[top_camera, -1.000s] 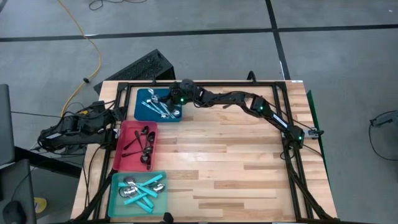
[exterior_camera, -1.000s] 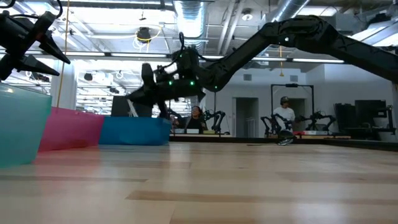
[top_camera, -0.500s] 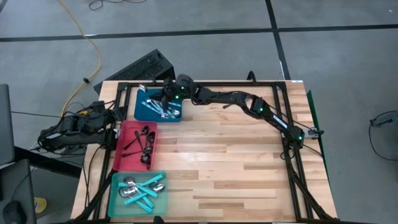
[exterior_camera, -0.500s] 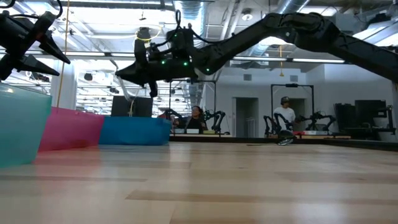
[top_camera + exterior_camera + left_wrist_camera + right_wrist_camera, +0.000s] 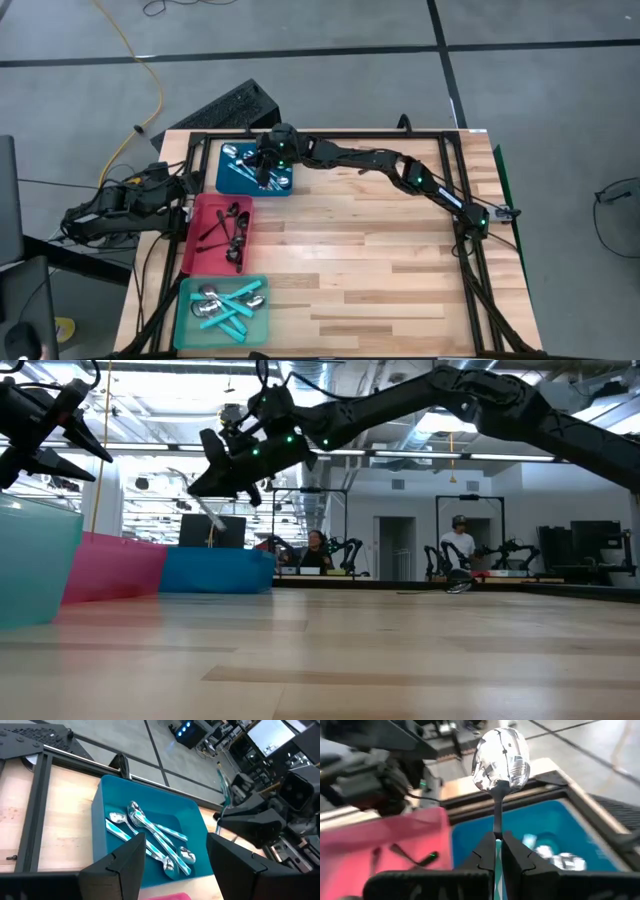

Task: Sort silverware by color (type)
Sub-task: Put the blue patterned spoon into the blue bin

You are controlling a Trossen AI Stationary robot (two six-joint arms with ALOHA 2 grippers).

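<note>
The right gripper (image 5: 498,851), clamped on a silver spoon (image 5: 500,757), has lifted clear above the blue tray (image 5: 232,181).

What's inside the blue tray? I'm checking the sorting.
The blue tray holds several shiny spoons in a crossed pile. Spoons underneath are partly covered, so no exact count.
</note>
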